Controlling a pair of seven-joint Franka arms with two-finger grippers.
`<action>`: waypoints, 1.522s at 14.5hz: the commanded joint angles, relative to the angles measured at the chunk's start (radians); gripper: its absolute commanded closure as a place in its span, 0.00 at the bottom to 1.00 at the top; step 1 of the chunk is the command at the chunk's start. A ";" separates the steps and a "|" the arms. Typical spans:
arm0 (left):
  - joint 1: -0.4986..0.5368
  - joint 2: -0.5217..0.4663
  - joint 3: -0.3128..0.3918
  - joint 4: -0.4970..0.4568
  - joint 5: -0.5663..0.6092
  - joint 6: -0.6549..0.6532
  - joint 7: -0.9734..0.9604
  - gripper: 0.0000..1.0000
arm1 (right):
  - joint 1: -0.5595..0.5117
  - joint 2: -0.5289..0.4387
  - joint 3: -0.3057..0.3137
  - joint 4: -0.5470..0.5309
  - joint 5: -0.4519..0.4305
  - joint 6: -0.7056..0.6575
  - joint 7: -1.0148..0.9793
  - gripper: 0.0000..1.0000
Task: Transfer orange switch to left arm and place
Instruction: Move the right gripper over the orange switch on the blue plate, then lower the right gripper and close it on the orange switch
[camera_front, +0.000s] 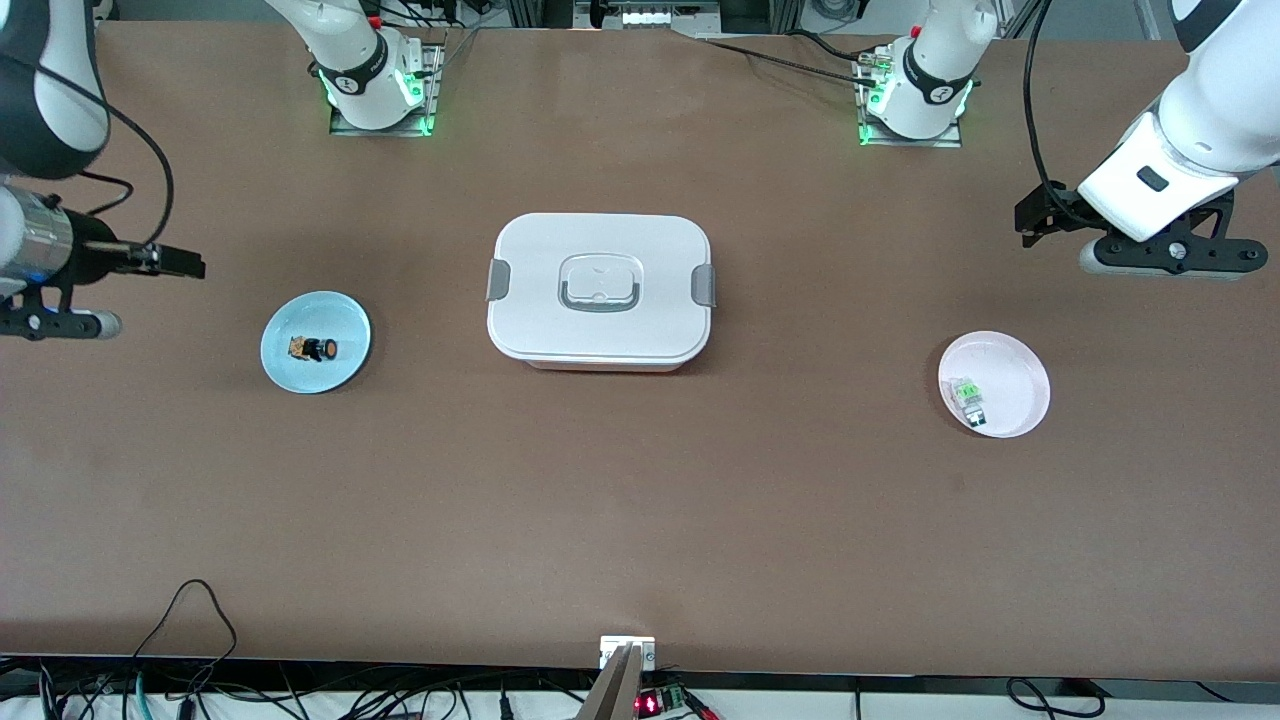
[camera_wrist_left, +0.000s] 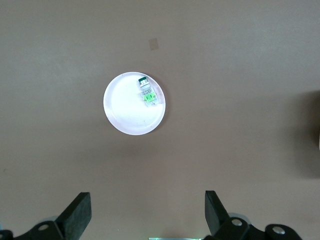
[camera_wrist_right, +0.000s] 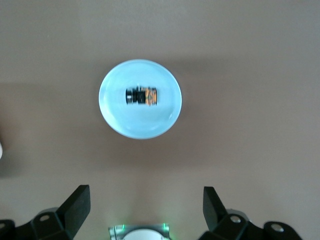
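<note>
The orange switch (camera_front: 314, 349) lies on its side on a small blue plate (camera_front: 340, 315) toward the right arm's end of the table. In the right wrist view the switch (camera_wrist_right: 141, 95) sits near the middle of that plate (camera_wrist_right: 140, 125). My right gripper (camera_wrist_right: 146, 196) hangs open and empty high over the table beside the plate. The white lidded box (camera_front: 600, 290) stands at the table's middle, between the two plates. My left gripper (camera_wrist_left: 147, 201) is open and empty in the air over the left arm's end of the table.
A pale pink plate (camera_front: 1012, 372) at the left arm's end holds a small green-and-clear component (camera_front: 970, 398). The same plate (camera_wrist_left: 125, 112) and component (camera_wrist_left: 146, 92) show in the left wrist view. Cables (camera_front: 190, 640) trail along the table's front edge.
</note>
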 joint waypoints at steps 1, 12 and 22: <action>0.001 0.010 -0.002 0.033 -0.004 -0.024 -0.014 0.00 | -0.007 0.028 0.002 -0.060 0.016 0.092 -0.013 0.00; 0.003 0.012 -0.001 0.033 -0.018 -0.024 -0.014 0.00 | -0.006 -0.018 0.010 -0.572 0.008 0.696 -0.016 0.00; 0.001 0.010 -0.002 0.033 -0.018 -0.026 -0.015 0.00 | -0.007 0.137 0.010 -0.583 0.014 0.930 -0.013 0.00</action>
